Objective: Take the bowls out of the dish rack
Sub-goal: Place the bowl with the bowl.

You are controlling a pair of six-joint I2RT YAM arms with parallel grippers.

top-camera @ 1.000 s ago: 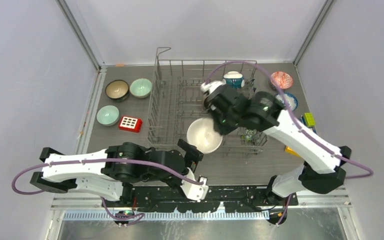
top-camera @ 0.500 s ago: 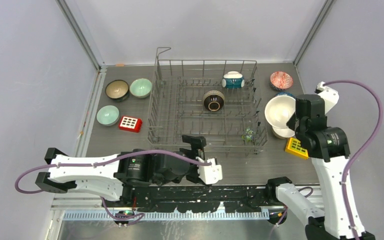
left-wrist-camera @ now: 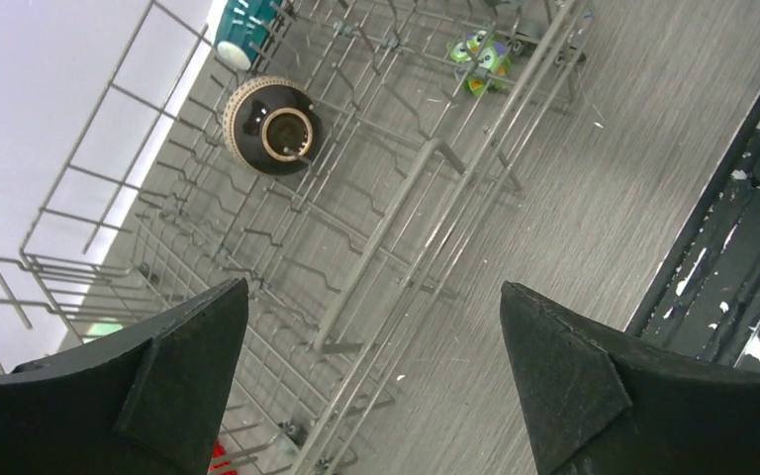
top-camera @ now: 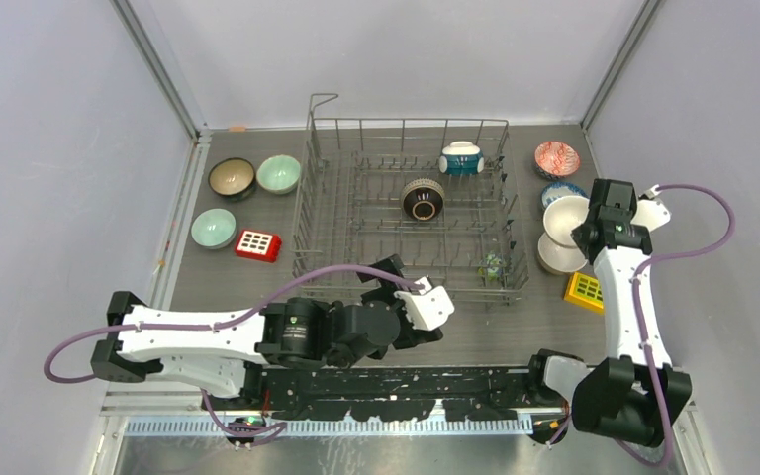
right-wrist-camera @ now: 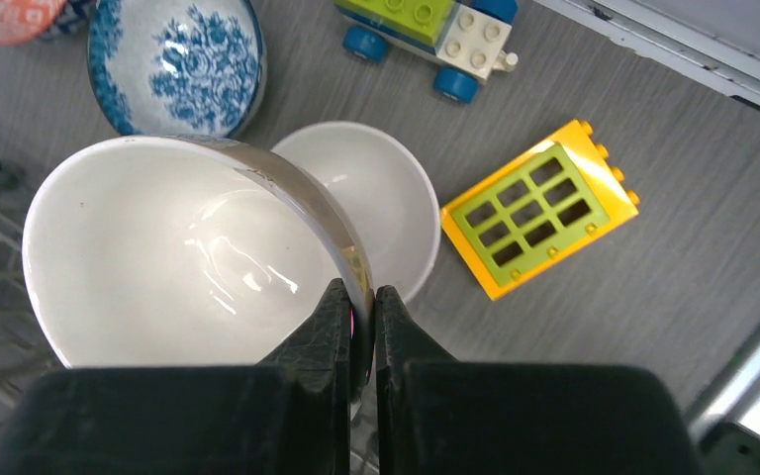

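Note:
The grey wire dish rack [top-camera: 356, 233] stands mid-table and holds a dark brown bowl [top-camera: 423, 199] and a teal-and-white bowl [top-camera: 461, 158]. My right gripper [top-camera: 582, 228] is shut on the rim of a cream bowl [top-camera: 564, 218], right of the rack. In the right wrist view that held bowl [right-wrist-camera: 178, 267] hangs tilted, partly over a second cream bowl [right-wrist-camera: 381, 203] on the table, the gripper [right-wrist-camera: 362, 297] pinching its rim. My left gripper [left-wrist-camera: 371, 297] is open and empty above the rack's near rail [left-wrist-camera: 396, 218], with the brown bowl [left-wrist-camera: 275, 127] farther in.
A blue-and-white bowl [right-wrist-camera: 178, 64] and a red patterned bowl [top-camera: 557, 159] sit behind the cream ones. A yellow window block [right-wrist-camera: 539, 208] and a toy car [right-wrist-camera: 435, 30] lie to the right. Left of the rack are three bowls [top-camera: 232, 178] and a red block [top-camera: 258, 244]. An owl figure [left-wrist-camera: 480, 59] sits in the rack.
The right arm carried the cream bowl out of the rack to the right side and lowered it toward the other cream bowl. The left arm swung toward the rack's front, still open.

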